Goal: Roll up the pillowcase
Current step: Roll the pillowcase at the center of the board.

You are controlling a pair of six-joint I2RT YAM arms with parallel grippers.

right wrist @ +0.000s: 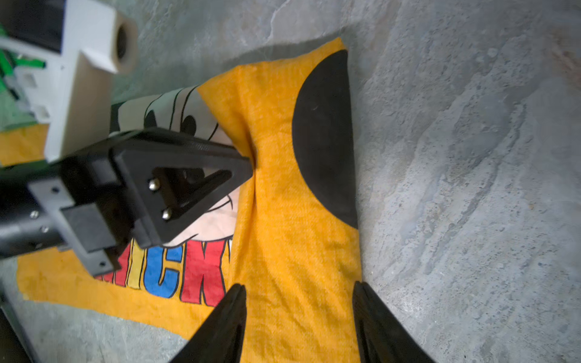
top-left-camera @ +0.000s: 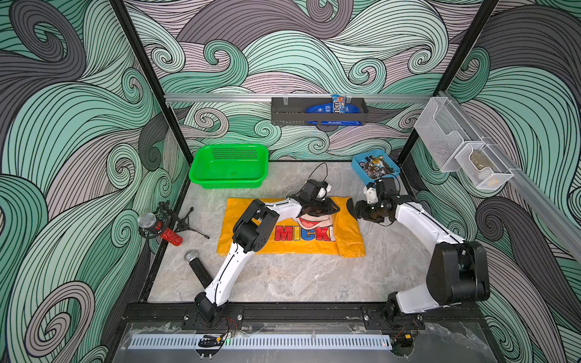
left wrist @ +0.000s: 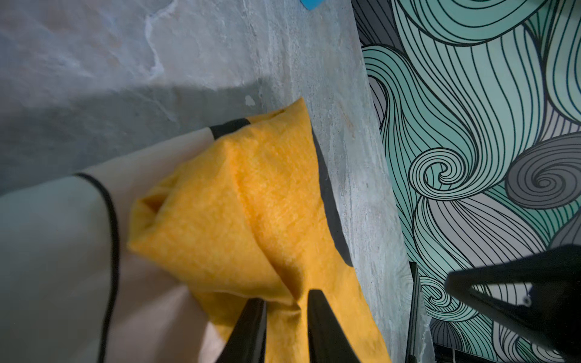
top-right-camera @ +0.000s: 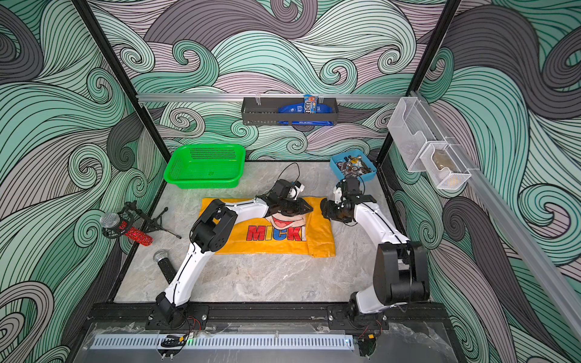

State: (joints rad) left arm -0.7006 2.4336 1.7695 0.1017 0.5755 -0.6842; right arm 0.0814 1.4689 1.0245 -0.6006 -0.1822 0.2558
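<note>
One fold-over is all I'm seeing so far: the pillowcase (top-left-camera: 292, 232) is lying mid-table with just its right-hand edge flapped over, so nearly all the rolling is left. My left gripper (left wrist: 287, 309) is pinching a ridge of that folded yellow cloth, jaws nearly together on it, arm reaching out low across the print. Further over, my right gripper (right wrist: 298, 314) is hovering with jaws apart, straddling the flap, gripping nothing.

Matt woven cloth pillowcase (right wrist: 283, 188), smooth marble-look table (right wrist: 471, 157), perhaps plastic green basket (top-left-camera: 229, 165)
</note>
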